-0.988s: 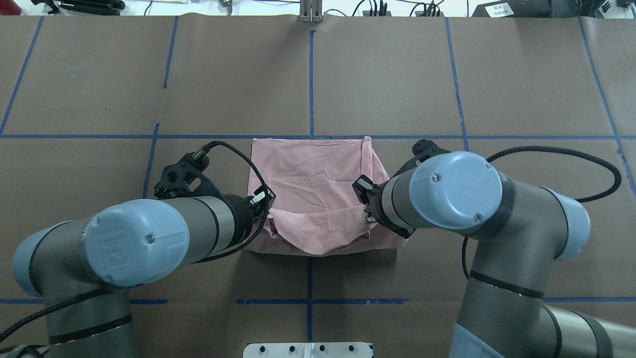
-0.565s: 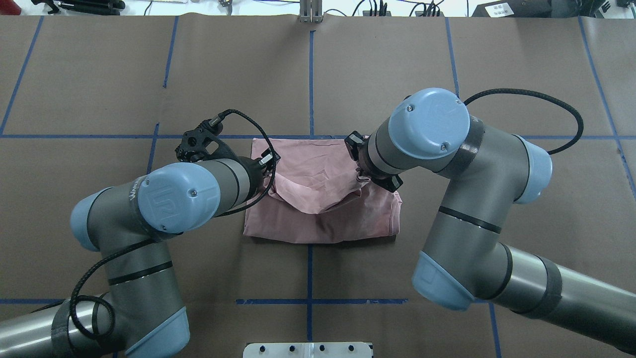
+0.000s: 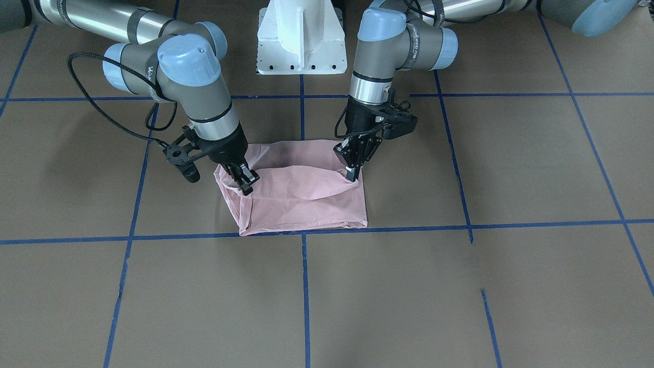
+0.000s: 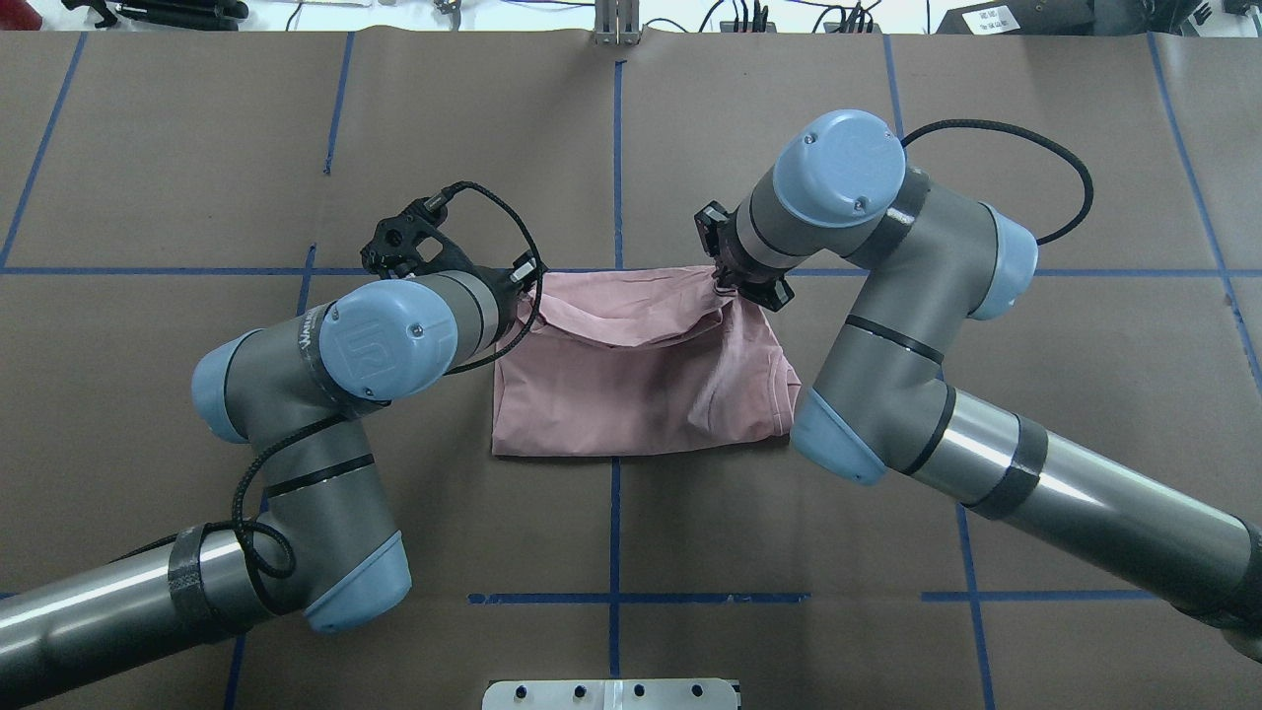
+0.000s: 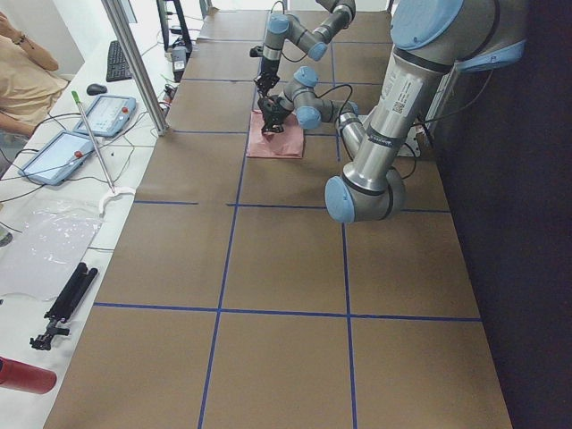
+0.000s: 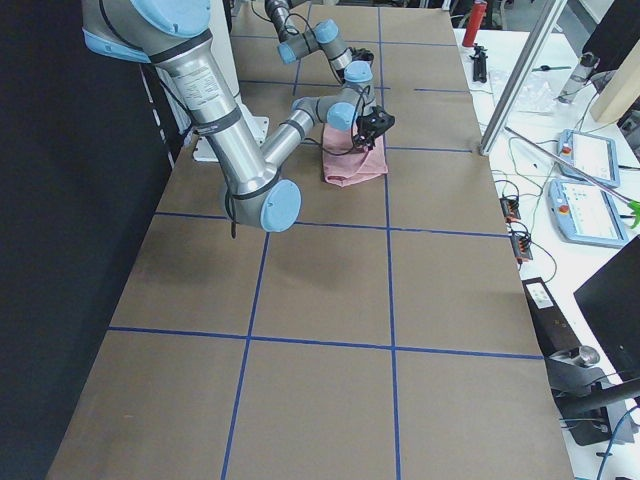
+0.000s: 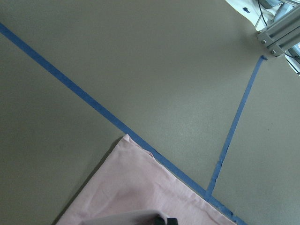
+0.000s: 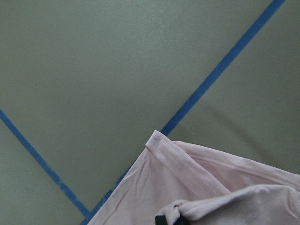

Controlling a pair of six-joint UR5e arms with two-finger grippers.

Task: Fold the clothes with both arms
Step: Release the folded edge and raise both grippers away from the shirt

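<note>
Two corners of the pale pink short-sleeved T-shirt [image 4: 641, 404] are pinched and raised off the brown paper-covered desk [image 4: 887, 118]. The black left fingers [image 3: 351, 173] of the silver-grey tubular left arm [image 4: 306, 483] are closed tight on the cloth at the left. The black right fingers [image 3: 247, 182] of the matching right arm [image 4: 887, 306] grip it at the right. The shirt lies mid-desk, between the two arms, its far edge along a blue tape line [image 4: 197, 271].

By its look the garment is already narrowed to a rough rectangle; no sleeve sticks out, and no print shows on the side facing up. The fold in hand seems well advanced. The lifted edge hangs near the far edge, sagging in a curve between the two grips, while the near half rests flat in a doubled layer.

What is left, as I judge it, is to lower that edge onto the far edge, square the corners and let go. The right side bulges a little and may want tidying. Whether a further fold is needed cannot be told from here.
</note>
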